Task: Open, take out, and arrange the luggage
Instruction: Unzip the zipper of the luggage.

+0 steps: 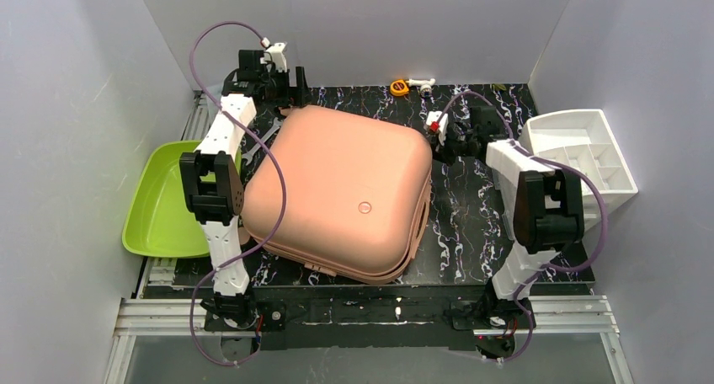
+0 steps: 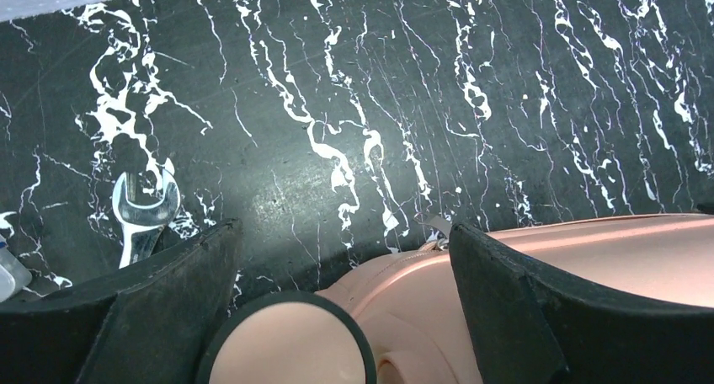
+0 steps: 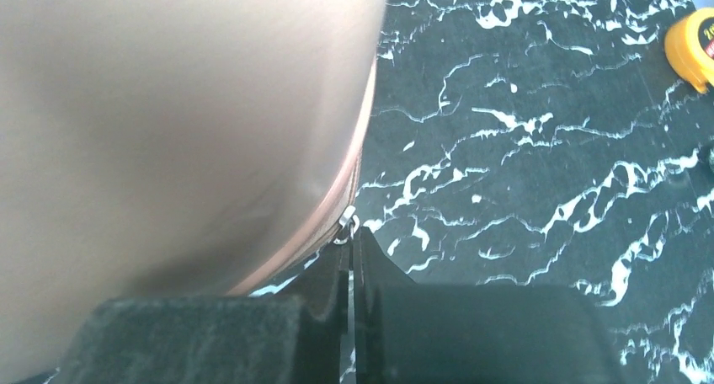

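- The right gripper, nearest its wrist lens, is shown with fingers pressed together at the zip pull; whether the pull is actually pinched cannot be made out.
- The left gripper is spread wide over a far corner of the luggage, probably to steady it.
- The luggage is laid flat and closed at the middle of the table; unzipping is judged the step in hand.

Two white arms with black joints (purple cables).
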`<state>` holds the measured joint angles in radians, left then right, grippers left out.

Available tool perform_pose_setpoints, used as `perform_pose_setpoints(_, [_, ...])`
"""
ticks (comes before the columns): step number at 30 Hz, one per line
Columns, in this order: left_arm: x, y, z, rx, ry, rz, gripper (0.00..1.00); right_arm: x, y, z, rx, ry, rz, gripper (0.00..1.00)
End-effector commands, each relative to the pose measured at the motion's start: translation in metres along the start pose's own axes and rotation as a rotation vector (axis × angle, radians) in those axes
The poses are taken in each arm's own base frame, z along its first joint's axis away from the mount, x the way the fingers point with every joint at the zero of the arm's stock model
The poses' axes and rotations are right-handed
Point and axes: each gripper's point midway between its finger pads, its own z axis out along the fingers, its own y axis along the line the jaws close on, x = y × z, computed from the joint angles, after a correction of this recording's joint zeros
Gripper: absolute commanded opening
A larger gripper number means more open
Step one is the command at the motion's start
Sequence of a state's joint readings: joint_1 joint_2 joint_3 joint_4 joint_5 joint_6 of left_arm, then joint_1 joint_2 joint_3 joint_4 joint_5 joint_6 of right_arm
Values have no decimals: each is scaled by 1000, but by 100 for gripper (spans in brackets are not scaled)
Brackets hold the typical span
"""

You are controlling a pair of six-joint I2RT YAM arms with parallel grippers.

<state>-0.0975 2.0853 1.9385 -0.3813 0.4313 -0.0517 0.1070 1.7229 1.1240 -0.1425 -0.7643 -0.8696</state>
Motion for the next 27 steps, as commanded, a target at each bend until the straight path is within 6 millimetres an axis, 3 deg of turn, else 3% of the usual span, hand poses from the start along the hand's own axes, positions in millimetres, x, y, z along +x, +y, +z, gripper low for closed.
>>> perform_pose_setpoints(1, [96,-79,10,259,334,-1,89,-16,-40,3,-20,-46,-218,1])
perform_pose_setpoints(14, [100,-104,14,344,362,31,90,-19,-28,55,-164,-85,-326,1])
perform_pose_setpoints(20, [102,-109,14,357,370,29,90,-27,-48,83,40,-42,-261,1])
perform_pose_setpoints(27, [107,-117,8,401,376,14,90,-48,-37,99,4,-130,-110,4])
